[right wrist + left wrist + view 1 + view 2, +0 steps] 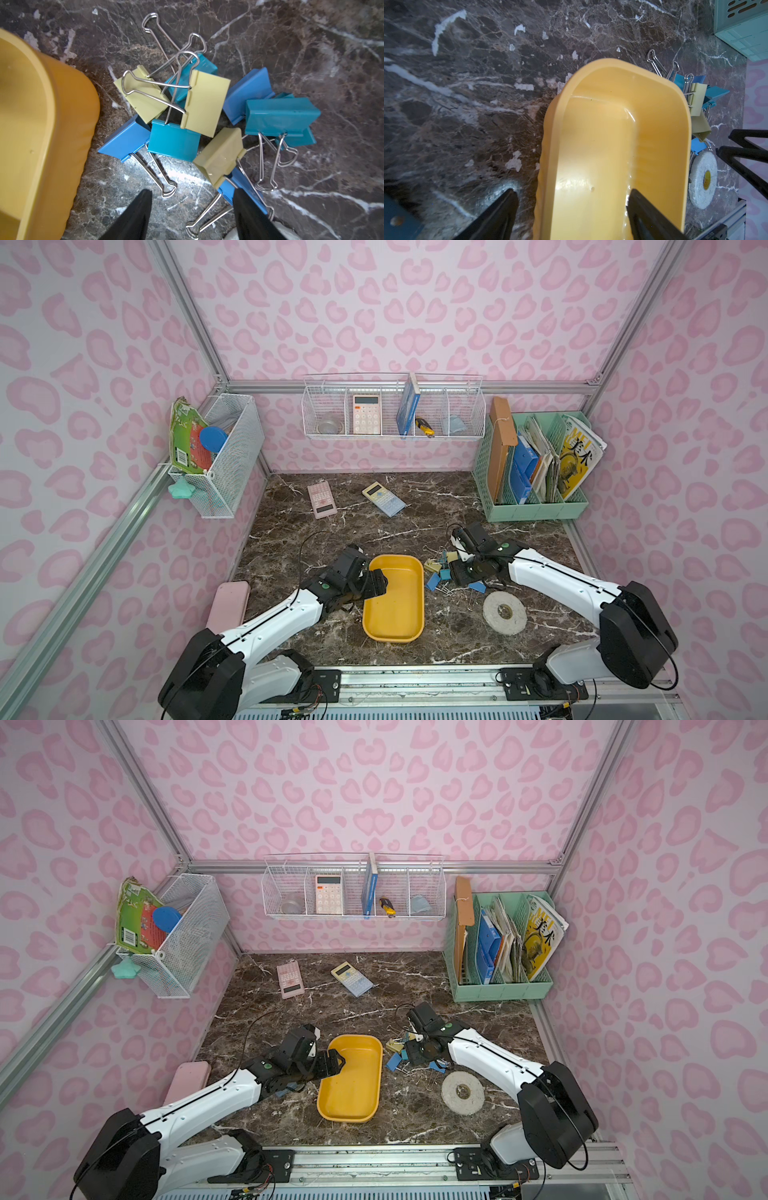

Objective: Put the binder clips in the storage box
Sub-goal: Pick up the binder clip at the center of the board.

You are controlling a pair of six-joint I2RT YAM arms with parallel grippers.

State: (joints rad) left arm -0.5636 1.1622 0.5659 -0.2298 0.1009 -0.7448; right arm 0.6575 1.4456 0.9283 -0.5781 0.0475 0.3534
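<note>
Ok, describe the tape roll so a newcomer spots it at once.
Find the yellow storage box on the marble tabletop. To its right, nearer the robot than the binder clips, lies a flat white tape roll. Nothing else there is a round ring.

Left arm and right arm reach inward low; left fingers spread wide, right fingers parted.

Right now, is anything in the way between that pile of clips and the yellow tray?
Nothing visible does. The binder clips lie on the tabletop right beside the storage box; only its low wall stands between them.
</note>
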